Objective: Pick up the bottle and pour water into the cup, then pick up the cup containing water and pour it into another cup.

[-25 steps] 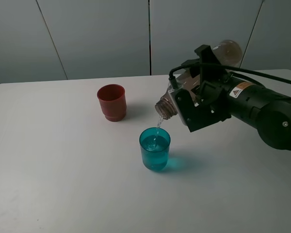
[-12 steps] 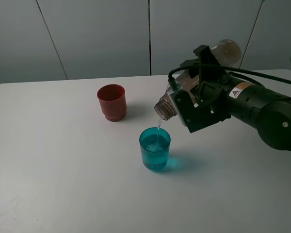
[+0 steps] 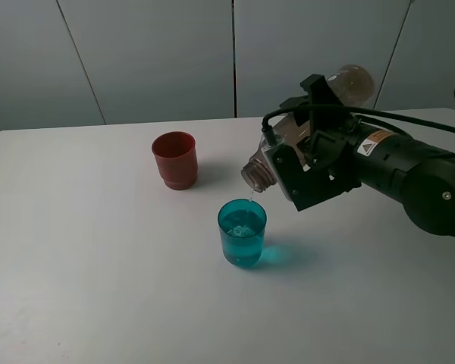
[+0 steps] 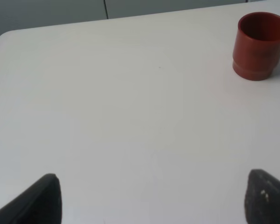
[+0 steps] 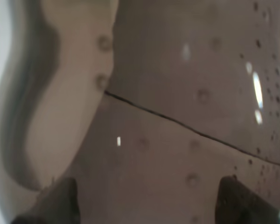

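Bottle [image 3: 256, 173] is tipped neck-down, clamped across its body by our right gripper [image 3: 297, 133], its mouth just above the back rim of the blue cup [image 3: 242, 231], which stands with water in it near the middle of the table [image 3: 98, 288]. We see the right arm reaching in low from the right edge, wrist rolled over, while our left gripper [image 4: 154, 205] hangs spread wide over bare tabletop. The red cup [image 3: 174, 159] stands apart behind and left of the blue one, with broad bare surface along the left and front edges.
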You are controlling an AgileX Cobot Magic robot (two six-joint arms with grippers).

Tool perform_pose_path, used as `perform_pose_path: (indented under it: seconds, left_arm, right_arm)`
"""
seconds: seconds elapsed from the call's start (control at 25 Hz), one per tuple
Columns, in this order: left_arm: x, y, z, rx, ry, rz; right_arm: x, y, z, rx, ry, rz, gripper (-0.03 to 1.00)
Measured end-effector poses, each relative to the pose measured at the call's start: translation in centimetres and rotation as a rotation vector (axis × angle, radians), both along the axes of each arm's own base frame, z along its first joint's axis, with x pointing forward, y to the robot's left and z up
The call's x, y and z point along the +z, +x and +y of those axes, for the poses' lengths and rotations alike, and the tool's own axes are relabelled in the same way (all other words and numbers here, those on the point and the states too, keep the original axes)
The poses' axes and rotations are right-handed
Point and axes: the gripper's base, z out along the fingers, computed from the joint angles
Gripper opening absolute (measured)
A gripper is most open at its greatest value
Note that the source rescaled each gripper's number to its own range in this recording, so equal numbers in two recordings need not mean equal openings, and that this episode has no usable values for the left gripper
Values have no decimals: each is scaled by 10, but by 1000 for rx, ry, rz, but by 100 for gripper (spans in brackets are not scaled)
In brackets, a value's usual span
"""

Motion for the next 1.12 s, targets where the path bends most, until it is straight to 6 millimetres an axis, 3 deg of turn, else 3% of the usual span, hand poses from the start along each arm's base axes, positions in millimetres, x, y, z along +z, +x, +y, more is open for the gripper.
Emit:
perform_pose_path:
  seconds: [0.28, 0.4, 0.76, 0.96, 1.12]
  left_arm:
    - [0, 0, 0, 0, 0, 0]
    - [0, 0, 0, 0, 0, 0]
    - [0, 0, 0, 2, -3, 0]
    - [0, 0, 0, 2, -3, 0]
    - [0, 0, 0, 3, -5, 0]
  right_arm:
    - [-2, 0, -2, -24, 11, 32, 0]
    - [-3, 0, -2, -61, 106, 78, 0]
    - [0, 9, 15, -152, 361, 433, 0]
    - [12, 26, 9, -259, 615, 527, 0]
    - [19, 41, -9, -359, 915, 572, 0]
